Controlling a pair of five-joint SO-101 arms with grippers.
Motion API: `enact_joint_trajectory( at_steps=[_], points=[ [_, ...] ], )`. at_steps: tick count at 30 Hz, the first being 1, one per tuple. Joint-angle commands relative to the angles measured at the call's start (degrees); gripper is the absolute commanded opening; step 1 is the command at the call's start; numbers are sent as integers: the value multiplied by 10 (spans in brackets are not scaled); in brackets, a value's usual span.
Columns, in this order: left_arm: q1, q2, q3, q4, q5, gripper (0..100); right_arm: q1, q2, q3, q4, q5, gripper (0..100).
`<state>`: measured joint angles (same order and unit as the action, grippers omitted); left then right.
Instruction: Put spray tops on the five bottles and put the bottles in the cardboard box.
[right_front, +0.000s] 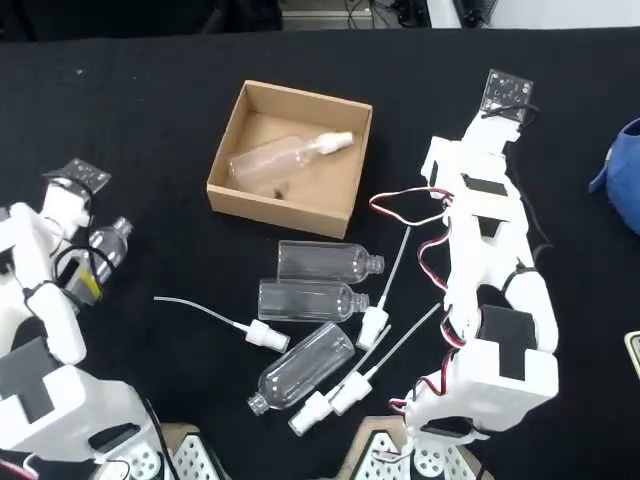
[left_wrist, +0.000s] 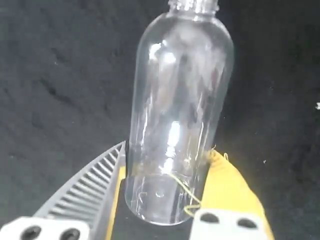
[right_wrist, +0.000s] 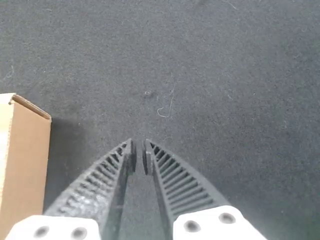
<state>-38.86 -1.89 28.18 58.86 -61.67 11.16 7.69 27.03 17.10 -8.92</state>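
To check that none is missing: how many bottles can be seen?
5 bottles. One lies in the box, already with a spray top; three lie on the table in front of the box; one is held in the left jaws. None seems hidden.

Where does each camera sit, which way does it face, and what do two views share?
High view: fixed above, looking down on the cardboard box, loose bottles and spray tops; both arms show.
Left wrist view: on the left wrist, facing along the left pincer, shut on an uncapped bottle.
Right wrist view: on the right wrist, facing the table past the shut right pincer.
Shared: high and right wrist views both show the box.
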Motion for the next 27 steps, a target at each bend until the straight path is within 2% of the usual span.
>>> enact_joint_trajectory(
  at_steps=[1, 7, 16, 20, 24, 27],
  points=[
    [-24, -11, 3, 21, 5, 56, -2, -1, -23, -11, -2, 12],
    [-47, -11, -68, 142, 5, 192, -2, -1, -23, -11, -2, 13],
    [-26, -8, -243, 302, 5, 159, -2, -3, -22, -10, -2, 13],
    [5, -10, -291, 338, 11, 159, -2, -3, -23, -10, -2, 13],
    [70, -4, -332, 331, 91, 159, -2, -3, -24, -10, -2, 13],
    [132, -4, -344, 287, 175, 159, -2, -3, -24, -10, -2, 13]
  ],
)
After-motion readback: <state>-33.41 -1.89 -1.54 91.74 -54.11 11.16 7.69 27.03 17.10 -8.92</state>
